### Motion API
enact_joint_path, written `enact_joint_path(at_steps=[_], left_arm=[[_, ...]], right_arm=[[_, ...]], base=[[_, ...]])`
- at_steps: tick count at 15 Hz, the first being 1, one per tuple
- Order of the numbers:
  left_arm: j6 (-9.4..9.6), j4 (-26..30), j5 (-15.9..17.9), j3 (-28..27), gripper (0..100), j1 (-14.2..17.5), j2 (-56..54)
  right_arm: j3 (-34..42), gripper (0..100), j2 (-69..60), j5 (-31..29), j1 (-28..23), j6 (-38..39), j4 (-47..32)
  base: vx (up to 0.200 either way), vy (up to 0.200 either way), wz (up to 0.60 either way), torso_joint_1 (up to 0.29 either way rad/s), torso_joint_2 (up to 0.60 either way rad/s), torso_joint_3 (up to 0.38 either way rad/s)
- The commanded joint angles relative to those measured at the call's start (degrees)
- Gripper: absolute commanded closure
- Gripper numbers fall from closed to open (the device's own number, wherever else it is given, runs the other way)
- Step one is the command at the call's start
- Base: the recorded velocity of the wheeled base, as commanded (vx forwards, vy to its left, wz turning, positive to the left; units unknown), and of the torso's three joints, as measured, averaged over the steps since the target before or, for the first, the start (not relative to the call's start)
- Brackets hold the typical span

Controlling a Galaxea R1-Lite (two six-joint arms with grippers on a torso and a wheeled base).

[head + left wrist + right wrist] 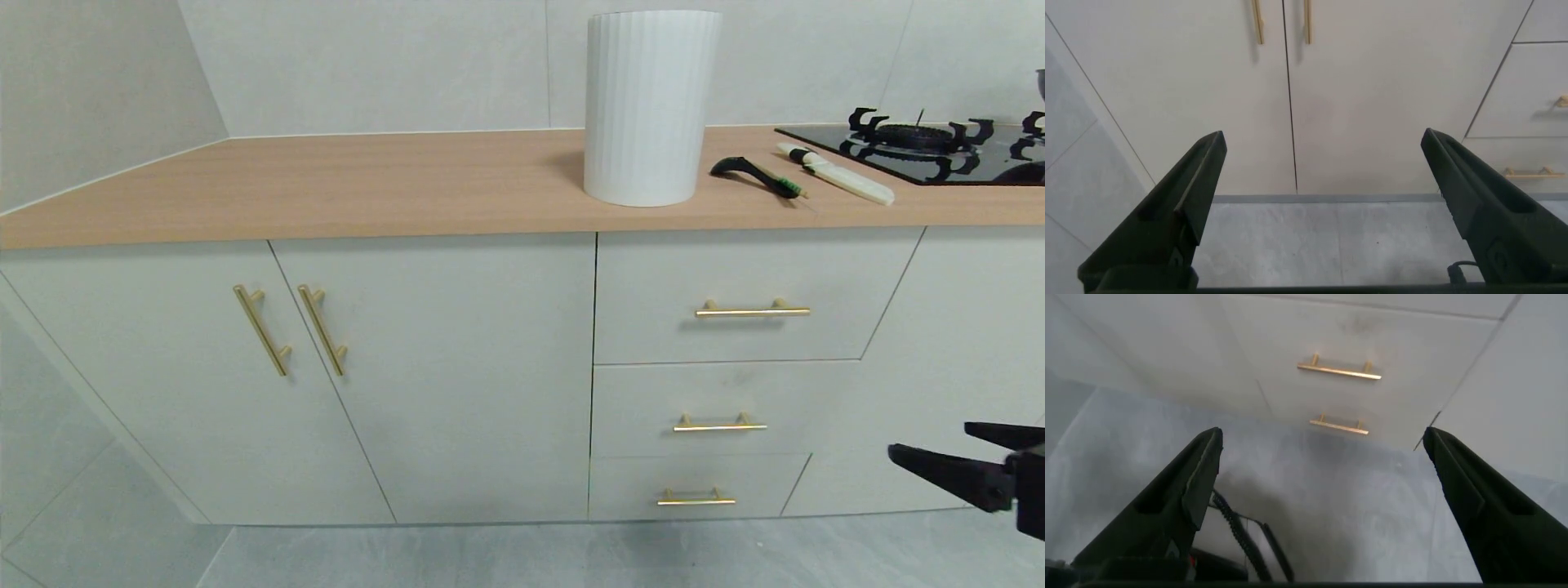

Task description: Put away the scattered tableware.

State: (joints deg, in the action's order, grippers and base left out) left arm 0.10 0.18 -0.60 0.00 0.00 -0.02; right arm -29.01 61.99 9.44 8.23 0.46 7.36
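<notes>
Looking from the head view, two pieces of tableware lie loose on the wooden countertop (pixel 367 184): a black-handled utensil (pixel 755 175) just beside the tall white ribbed holder (pixel 651 106), and a pale knife-like piece (pixel 837 174) between that utensil and the hob (pixel 914 147). The holder stands upright, and its inside is hidden from this angle, so what it contains cannot be told. All three drawers (pixel 739 298) below are shut. The right gripper (pixel 931 438) hangs low, near the bottom drawers and well below the counter, fingers spread and empty.

The left wrist view has the left gripper (pixel 1321 143) spread wide and holding nothing, facing the closed cupboard doors (pixel 1372 90) above the floor.

The right wrist view has the right gripper's fingers splayed over the floor before the lower drawer handles (pixel 1339 371).

By my reading nothing is yet grasped; this is the approach. The next move probably calls for bringing the right gripper to a drawer and grasping it by its handle
</notes>
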Motion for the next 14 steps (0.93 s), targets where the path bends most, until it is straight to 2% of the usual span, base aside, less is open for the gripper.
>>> enact_joint_path(at_steps=[1,4,8,12,14], left_arm=[[-0.01,0.0,0.0,0.0,0,0.0,0.0],[-0.01,0.0,0.0,0.0,0,0.0,0.0],[-0.01,0.0,0.0,0.0,0,0.0,0.0],[-0.01,0.0,0.0,0.0,0,0.0,0.0],[-0.01,0.0,0.0,0.0,0,0.0,0.0]], right_arm=[[-2.7,0,18.5,-0.6,0.6,0.0,8.4],[-3.8,0,29.9,-2.7,0.7,0.0,17.5],[-8.1,0,39.9,-3.5,0.7,0.0,22.1],[-12.6,0,48.7,-5.2,0.8,0.1,23.3],[-14.8,0,53.6,-5.7,2.0,0.1,27.8]], base=[[0.000,0.000,0.00,0.000,0.00,0.000],[0.000,0.000,0.00,0.000,0.00,0.000],[0.000,0.000,0.00,0.000,0.00,0.000],[0.000,0.000,0.00,0.000,0.00,0.000],[0.000,0.000,0.00,0.000,0.00,0.000]])
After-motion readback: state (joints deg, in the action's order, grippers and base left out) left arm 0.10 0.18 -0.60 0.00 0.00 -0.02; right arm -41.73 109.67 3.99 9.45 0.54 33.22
